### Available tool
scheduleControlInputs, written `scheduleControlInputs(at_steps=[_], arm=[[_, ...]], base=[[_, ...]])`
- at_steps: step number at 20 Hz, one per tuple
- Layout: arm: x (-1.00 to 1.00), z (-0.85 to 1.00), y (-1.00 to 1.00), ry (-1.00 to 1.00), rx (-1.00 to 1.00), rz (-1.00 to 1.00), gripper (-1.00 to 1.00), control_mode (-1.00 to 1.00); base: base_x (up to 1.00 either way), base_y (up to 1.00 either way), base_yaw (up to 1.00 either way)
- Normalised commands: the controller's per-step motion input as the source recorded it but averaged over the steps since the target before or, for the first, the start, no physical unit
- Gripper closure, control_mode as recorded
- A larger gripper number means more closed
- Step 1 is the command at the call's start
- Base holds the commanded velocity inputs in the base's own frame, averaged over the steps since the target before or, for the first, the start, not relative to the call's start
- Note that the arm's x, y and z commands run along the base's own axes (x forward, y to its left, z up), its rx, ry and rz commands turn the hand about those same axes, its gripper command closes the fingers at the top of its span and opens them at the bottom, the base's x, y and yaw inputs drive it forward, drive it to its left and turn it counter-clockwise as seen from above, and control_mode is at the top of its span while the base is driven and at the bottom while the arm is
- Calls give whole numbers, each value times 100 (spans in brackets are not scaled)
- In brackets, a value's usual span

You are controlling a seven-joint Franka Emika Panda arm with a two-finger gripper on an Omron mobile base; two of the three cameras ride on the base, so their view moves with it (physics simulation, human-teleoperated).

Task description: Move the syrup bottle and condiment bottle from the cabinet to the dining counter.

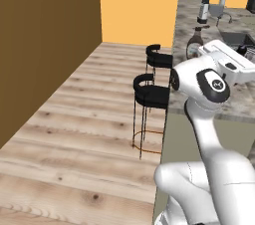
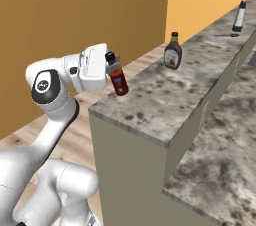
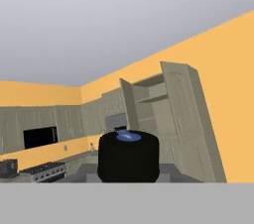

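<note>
The gripper (image 2: 113, 65) is clamped on the condiment bottle (image 2: 118, 79), its base still above the dining counter (image 2: 165, 95) near the corner. The syrup bottle (image 2: 173, 52) stands farther along that counter.

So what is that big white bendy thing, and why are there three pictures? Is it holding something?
The white thing is a robot arm. At its end sits a gripper, two small fingers that pinch like tongs. Two pictures come from cameras riding behind the arm, one on its left side and one on its right, so they show the same kitchen from two sides. The third comes from a camera on the hand itself, looking along the gripper.

The gripper is shut on the condiment bottle, a small red one with a black cap, held near the corner of the dining counter. The big black round thing in the hand picture is that cap, seen very close. The brown syrup bottle already stands on the counter. Far behind, the cabinet stands open.
</note>
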Motion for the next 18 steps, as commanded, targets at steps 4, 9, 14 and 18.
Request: scheduleControlInputs(at_steps=[4,9,14,18], arm=[[23,-32,-31,1,13,-3,100,-100],[24,-27,-23,1,12,-1,100,-100],[20,-35,-11,0,9,0,100,-100],[21,-40,0,0,4,0,100,-100]], base=[[0,0,0],[0,0,0],[0,0,0],[0,0,0]])
